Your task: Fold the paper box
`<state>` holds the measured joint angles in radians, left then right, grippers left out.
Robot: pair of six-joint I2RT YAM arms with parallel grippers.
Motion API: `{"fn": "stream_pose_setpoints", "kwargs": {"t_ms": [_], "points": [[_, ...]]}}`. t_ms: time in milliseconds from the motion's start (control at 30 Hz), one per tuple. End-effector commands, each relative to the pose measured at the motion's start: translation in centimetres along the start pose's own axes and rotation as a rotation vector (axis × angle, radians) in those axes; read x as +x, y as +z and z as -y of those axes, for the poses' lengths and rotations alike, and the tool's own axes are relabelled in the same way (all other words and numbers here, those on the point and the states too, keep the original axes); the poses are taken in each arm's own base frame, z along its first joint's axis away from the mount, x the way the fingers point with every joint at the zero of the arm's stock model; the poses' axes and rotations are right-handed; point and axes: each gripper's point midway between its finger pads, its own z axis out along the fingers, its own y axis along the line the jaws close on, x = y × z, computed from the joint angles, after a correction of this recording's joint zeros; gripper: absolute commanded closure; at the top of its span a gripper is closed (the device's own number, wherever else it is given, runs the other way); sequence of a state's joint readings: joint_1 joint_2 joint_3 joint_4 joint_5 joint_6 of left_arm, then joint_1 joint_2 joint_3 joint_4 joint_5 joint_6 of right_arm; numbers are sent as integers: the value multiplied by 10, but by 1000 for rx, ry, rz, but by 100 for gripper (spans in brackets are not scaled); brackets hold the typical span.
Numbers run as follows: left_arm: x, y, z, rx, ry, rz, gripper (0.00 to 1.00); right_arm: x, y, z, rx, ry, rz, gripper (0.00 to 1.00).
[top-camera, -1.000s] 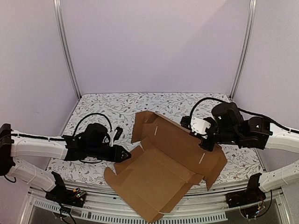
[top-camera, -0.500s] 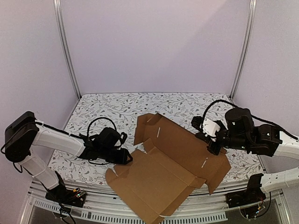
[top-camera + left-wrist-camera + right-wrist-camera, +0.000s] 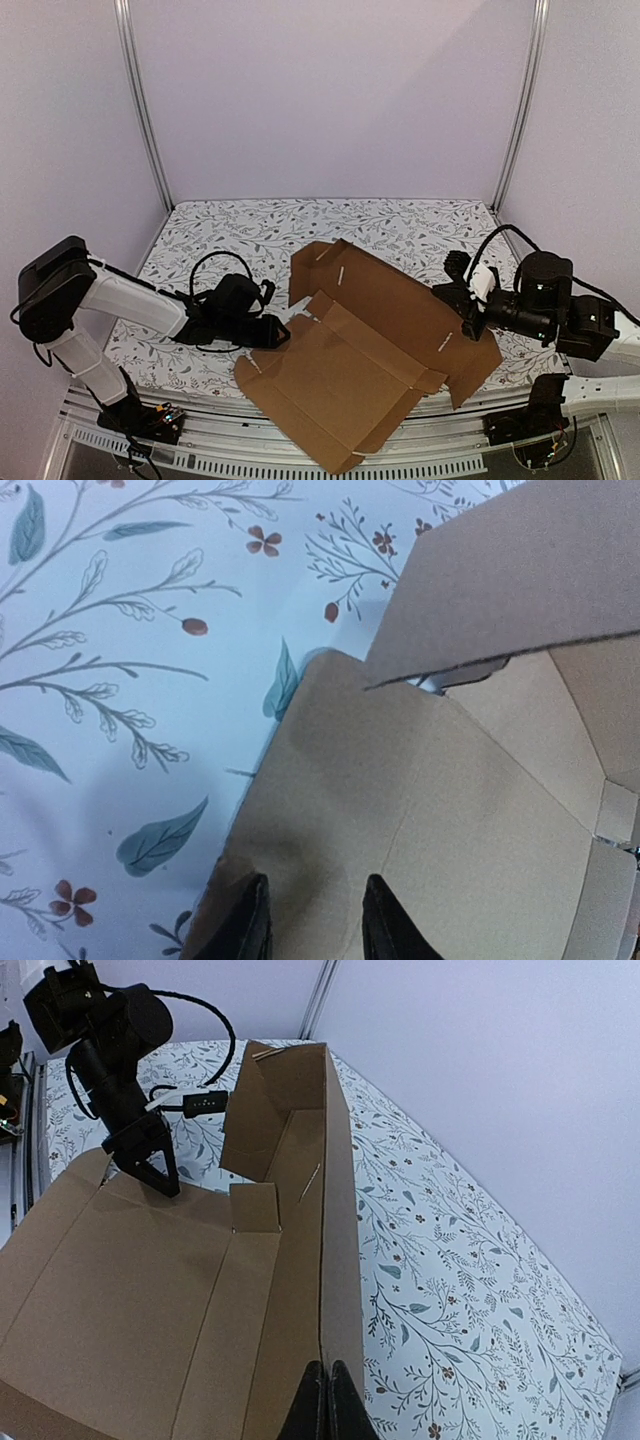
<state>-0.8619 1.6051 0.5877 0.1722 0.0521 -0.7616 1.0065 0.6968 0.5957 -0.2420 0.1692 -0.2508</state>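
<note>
I am at the step where the sides of the paper box [image 3: 340,360] get folded up, and most of that is not done yet. The box lies on the flowery table [image 3: 230,225], in the middle and a bit to the right, and its near corner hangs over the front edge. It is plain brown card, mostly flat and open, with fold lines and small notches. The long far wall is tipped up, and a little flap stands at its far left end. My left gripper [image 3: 312,925] is low at the box's left side flap. Its two fingers are a little way apart over the card, with nothing pinched between them. My right gripper [image 3: 322,1400] is squeezed shut, with its tips right at the raised wall. I cannot tell if it pinches the card. Next, I think the left fingers must catch that side flap and lift it along its fold while the right side keeps the wall up.
</note>
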Motion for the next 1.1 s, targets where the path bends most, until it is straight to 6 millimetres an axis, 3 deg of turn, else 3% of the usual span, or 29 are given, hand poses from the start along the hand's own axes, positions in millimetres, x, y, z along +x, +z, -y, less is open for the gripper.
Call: {"fn": "stream_pose_setpoints", "kwargs": {"t_ms": [0, 267, 733, 900, 1067], "points": [[24, 2, -11, 1, -18, -64, 69, -27, -8, -11, -76, 11, 135, 100], [-2, -33, -2, 105, -24, 75, 69, -33, -8, -23, -132, -66, 114, 100], [-48, -122, -15, 110, 14, 266, 69, -47, -5, -26, -132, -234, 92, 100], [-84, -163, -22, 55, 34, 379, 72, -50, 0, -30, -143, -268, 81, 100], [-113, -170, -15, 90, 52, 425, 74, -58, -1, -37, -173, -288, 96, 100]]}}
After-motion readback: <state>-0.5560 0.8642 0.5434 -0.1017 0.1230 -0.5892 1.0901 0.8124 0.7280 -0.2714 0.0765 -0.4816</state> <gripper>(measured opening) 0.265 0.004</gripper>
